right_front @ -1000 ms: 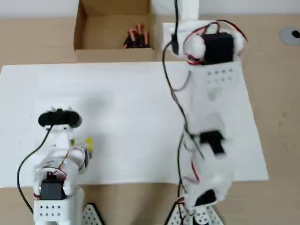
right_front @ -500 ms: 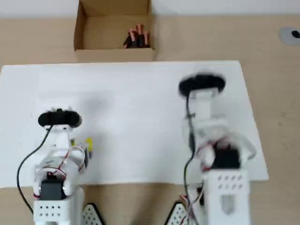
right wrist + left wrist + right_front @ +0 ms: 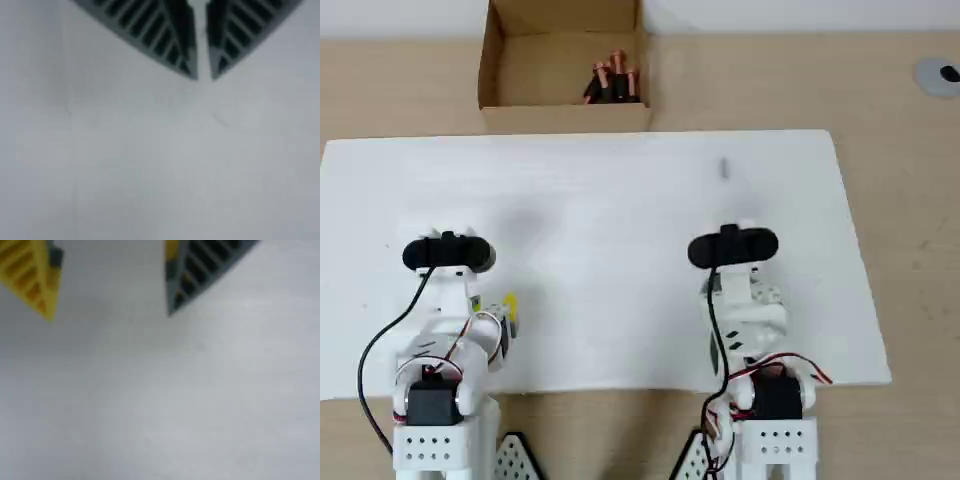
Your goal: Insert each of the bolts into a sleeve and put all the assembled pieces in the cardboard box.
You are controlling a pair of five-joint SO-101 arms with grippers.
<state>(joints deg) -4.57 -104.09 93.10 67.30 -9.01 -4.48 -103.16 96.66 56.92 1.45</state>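
The cardboard box (image 3: 492, 70) stands at the far side of the table, beyond the white mat. Several assembled pieces (image 3: 612, 80), black with copper ends, lie together inside it near its right wall. The left arm (image 3: 448, 253) is folded back at the mat's near left. Its gripper (image 3: 109, 315) is open, with one yellow finger (image 3: 35, 275) and one grey finger, and hangs just over bare mat. At the mat's near right, the right arm (image 3: 732, 248) is also folded back, and its gripper (image 3: 202, 77) is shut on nothing, close above the mat.
The white mat (image 3: 600, 210) covers most of the table between the arms and the box. A small faint mark (image 3: 724, 168) shows on it ahead of the right arm. A round grey fitting (image 3: 938, 75) sits at the far right of the wooden tabletop.
The right arm has drawn back from beside the box to a folded pose at the near edge. The left arm has stayed still.
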